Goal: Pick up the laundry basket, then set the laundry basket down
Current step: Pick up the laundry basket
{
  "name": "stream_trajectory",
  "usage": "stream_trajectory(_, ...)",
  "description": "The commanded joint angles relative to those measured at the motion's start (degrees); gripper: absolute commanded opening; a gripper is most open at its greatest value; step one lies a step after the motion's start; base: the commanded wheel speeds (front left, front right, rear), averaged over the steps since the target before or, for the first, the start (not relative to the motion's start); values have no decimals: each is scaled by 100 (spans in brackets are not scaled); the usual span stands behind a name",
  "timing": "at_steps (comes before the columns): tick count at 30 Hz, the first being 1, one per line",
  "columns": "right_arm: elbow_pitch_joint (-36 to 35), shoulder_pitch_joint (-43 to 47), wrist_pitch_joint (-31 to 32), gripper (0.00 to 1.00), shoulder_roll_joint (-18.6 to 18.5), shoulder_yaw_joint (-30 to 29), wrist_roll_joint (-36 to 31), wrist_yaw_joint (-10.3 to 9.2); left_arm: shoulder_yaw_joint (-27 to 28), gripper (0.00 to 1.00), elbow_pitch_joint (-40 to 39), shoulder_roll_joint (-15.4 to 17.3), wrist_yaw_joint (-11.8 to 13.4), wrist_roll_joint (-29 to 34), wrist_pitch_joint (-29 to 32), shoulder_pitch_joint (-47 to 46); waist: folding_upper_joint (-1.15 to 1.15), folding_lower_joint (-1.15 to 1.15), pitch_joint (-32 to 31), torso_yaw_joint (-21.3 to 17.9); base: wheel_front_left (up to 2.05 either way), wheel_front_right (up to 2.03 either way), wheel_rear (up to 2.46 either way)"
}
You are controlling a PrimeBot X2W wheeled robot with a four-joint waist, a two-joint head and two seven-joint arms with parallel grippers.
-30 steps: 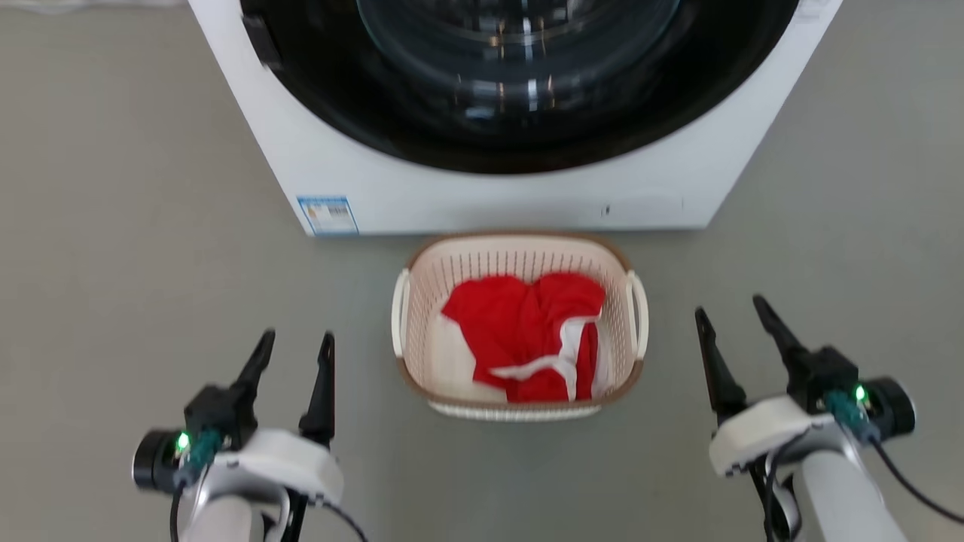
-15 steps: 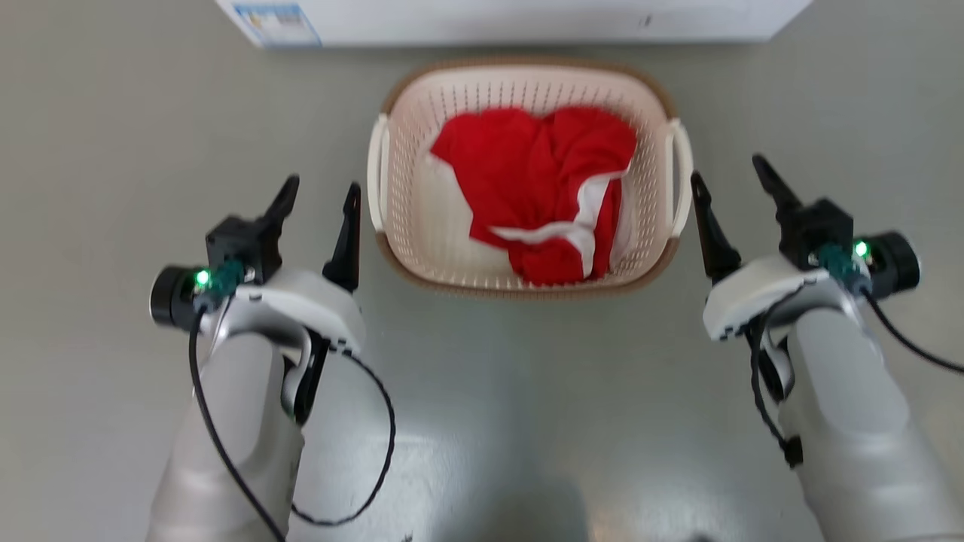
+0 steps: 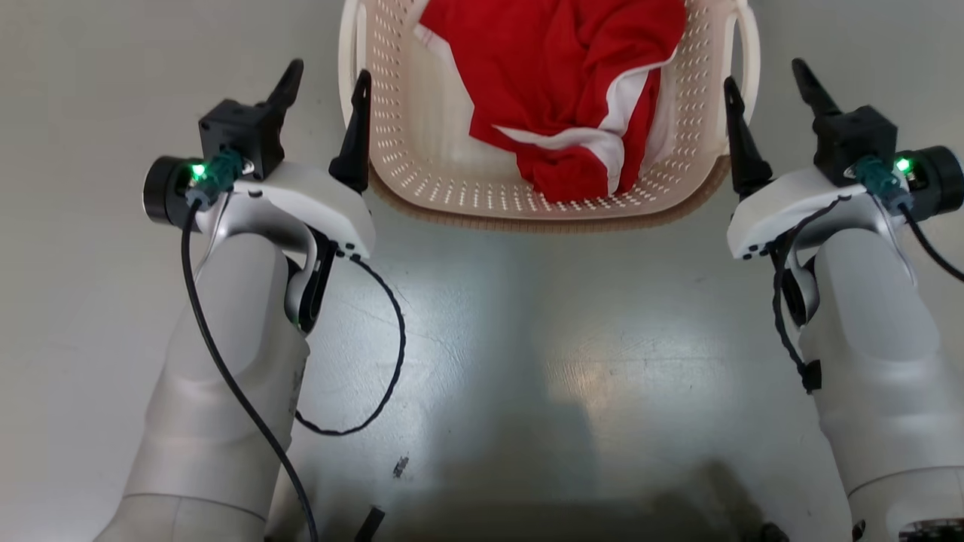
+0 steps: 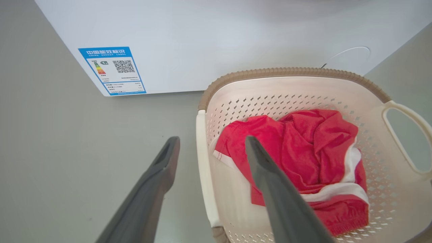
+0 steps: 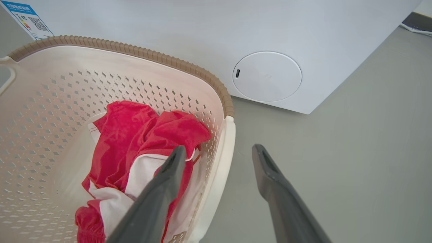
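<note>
Both jaws stand spread, gripping nothing. The left gripper (image 3: 328, 71) and right gripper (image 3: 764, 71) flank the laundry basket (image 3: 422, 173). In the wrist views, each smooth white side handle (image 4: 202, 152) lies between tapered dark fingers. The basket has perforated cream walls and a ribbed brown rim, holds crumpled red-and-white cloth (image 3: 557, 68), and sits on the glossy grey floor (image 3: 527, 339).
</note>
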Motion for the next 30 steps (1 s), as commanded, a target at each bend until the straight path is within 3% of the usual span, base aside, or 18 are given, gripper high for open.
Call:
stream_trajectory(1,-11,9,-61,100,67,58,-53,35,125,100,-55,120,45,14,-35,-35,0,0,153,-16,0,0,0)
stream_trajectory(16,40,-77,-61,100,67,91,33,35,332,100,235,120,13,14,-35,-215,0,0,364,-88,0,0,0)
stream_trajectory(30,365,-377,-61,100,67,196,217,35,194,100,689,120,-46,195,-35,-696,0,0,692,-114,0,0,0)
